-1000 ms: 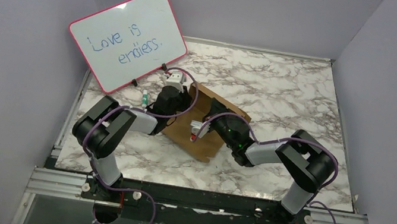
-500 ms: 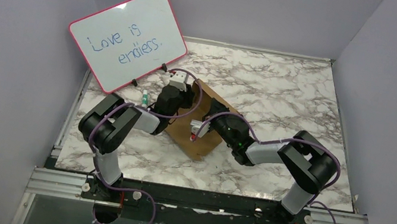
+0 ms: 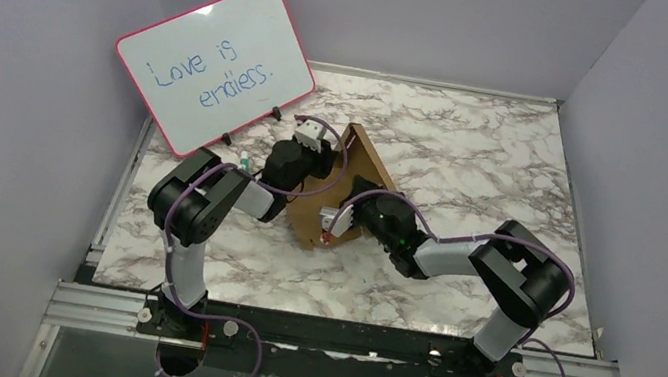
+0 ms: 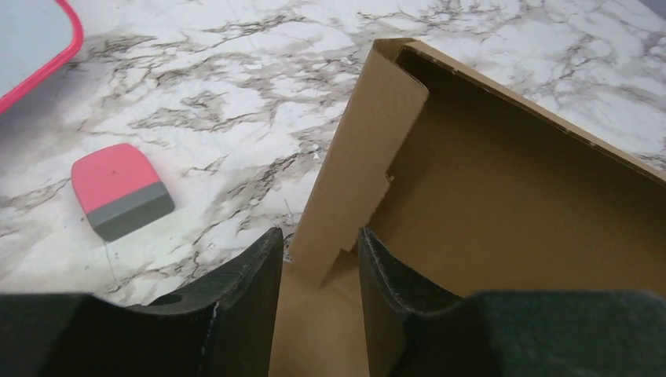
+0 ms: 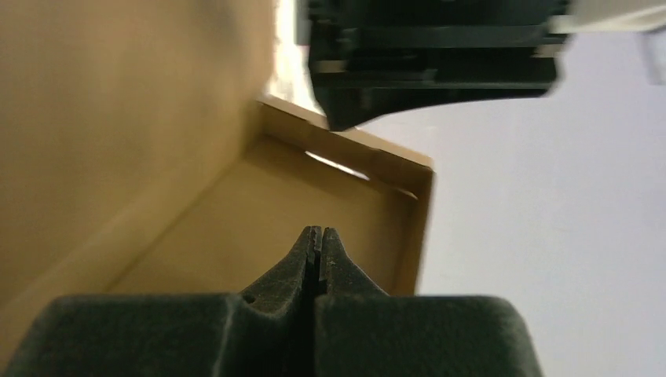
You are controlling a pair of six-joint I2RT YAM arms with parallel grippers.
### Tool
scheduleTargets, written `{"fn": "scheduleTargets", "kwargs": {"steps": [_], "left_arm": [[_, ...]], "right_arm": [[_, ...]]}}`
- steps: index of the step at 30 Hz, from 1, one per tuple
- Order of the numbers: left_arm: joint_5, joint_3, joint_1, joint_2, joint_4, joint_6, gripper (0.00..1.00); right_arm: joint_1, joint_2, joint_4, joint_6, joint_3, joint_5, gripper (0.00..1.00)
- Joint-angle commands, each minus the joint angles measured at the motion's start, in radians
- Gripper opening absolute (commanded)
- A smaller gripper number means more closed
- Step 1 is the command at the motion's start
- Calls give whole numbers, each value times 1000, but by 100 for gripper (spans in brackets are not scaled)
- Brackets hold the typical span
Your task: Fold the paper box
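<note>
I'm seeing my right tool (image 5: 316, 232) pressed together, gripping nothing, pointing inside the paper box (image 4: 510, 196). My left tool (image 4: 320, 239) is standing spread around the box's upright side flap (image 4: 357, 157). The box is sitting mid-tabletop (image 3: 478, 151); an eraser (image 4: 122, 191) is lying beside it, and a whiteboard (image 3: 213, 63) is leaning beyond it.

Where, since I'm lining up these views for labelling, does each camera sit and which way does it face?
Top external: above and behind the bases, looking down on the marble table, whiteboard and paper box; both arms show.
Left wrist: on the left arm, looking past its open left jaws at the box's raised flap and a pink eraser.
Right wrist: low inside the box, looking across it; its shut right jaws show, a dark robot part above.
Shared: all three show the box; top and left wrist share the whiteboard.
</note>
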Motion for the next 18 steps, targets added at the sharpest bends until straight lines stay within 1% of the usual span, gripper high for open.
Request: {"fn": "scheduleTargets", "kwargs": {"steps": [1,3,5,8,11,14,16,18], "left_arm": [[182,29,42,23,80,1,42],[256,36,66,33,84,-7,41],[297,41,87,41,84,-35,41],[303,34,103,40,86,-73,41],[290,11,104,22,85,-101,41],[266,-22,105,-18,79,-139,41],[254,-36,105,-43,42,-158,42],[245,-36,104,-62,-17,-168,41]], "right_arm": [[2,6,-128,43,-16,-35,1],[3,1,-132,43,-14,-36,1],[1,-4,-146,52,-11,-38,1],[1,-30,-176,102,-3,-42,2],[2,-76,-212,178,7,-42,7],[0,-129,-333,364,83,10,18],[-16,-147,-443,543,177,65,28],[-41,-151,-546,725,258,136,33]]}}
